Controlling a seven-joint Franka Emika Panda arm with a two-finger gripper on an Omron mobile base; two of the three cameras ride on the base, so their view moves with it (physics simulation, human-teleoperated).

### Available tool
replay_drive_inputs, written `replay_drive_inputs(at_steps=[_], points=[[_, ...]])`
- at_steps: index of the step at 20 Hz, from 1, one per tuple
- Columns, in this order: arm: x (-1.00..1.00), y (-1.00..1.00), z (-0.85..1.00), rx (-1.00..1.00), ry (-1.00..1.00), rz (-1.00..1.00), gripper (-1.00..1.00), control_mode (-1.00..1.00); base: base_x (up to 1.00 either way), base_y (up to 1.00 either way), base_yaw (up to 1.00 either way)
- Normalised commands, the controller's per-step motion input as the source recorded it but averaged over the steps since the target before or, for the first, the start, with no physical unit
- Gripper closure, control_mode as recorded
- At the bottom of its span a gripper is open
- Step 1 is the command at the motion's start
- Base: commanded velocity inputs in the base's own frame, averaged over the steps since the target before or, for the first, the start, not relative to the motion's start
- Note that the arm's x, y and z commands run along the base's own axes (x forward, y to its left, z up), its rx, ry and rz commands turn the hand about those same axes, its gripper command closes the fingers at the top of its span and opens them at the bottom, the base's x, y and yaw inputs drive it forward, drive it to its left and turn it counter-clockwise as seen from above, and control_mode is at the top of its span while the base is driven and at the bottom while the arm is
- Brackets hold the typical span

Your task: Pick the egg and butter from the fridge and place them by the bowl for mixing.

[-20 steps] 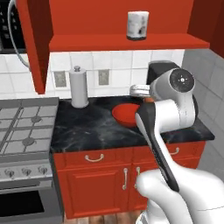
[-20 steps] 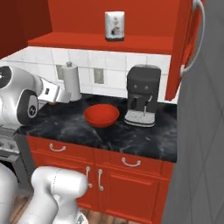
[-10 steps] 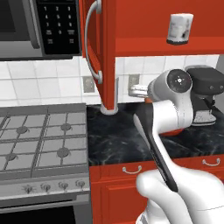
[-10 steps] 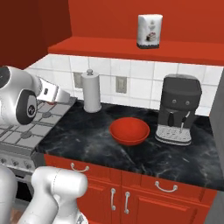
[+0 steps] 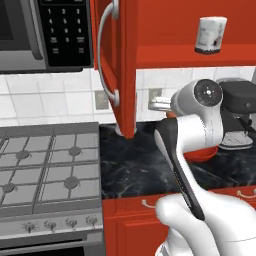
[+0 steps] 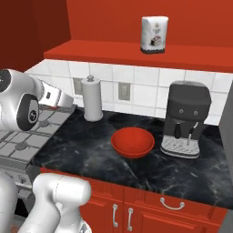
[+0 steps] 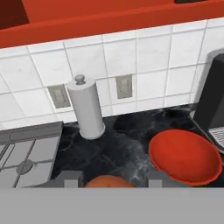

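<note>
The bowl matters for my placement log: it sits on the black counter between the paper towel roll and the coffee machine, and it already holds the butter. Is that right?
Not quite. The bowl does sit on the black counter between the paper towel roll and the coffee machine, but it is empty, with no butter in it. The right base view shows its bare red inside.

So the bowl (image 6: 133,141) sits on the table (image 6: 91,157), roughly mid-way, with the coffee machine (image 6: 186,119) just beside it on the right and a bit further back. The paper towel roll (image 6: 92,98) stands upright at the back by the wall, left of the bowl. Further left the stove (image 5: 47,172) butts up against the table, microwave (image 5: 45,32) hanging above it. A canister (image 6: 154,34) stands on the shelf (image 6: 136,55) over the table. From the hand view, the egg (image 7: 108,182) sits low between the fingertips (image 7: 71,180), with the bowl ahead to the right.
</note>
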Motion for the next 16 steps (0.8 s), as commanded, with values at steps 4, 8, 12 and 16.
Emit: replay_drive_inputs(at_steps=[4,8,12,16], points=[[0.00,0.00,0.00,0.00,0.00,0.00,1.00,1.00,0.56,0.00,0.02],[0.10,-0.19,-0.23,0.01,0.13,0.07,1.00,-1.00,0.09,-0.01,0.01],[0.08,-0.20,-0.64,0.02,0.27,0.14,1.00,-1.00,0.00,0.00,0.00],[0.06,-0.09,-0.27,0.00,0.05,0.09,1.00,-1.00,0.00,0.00,0.00]])
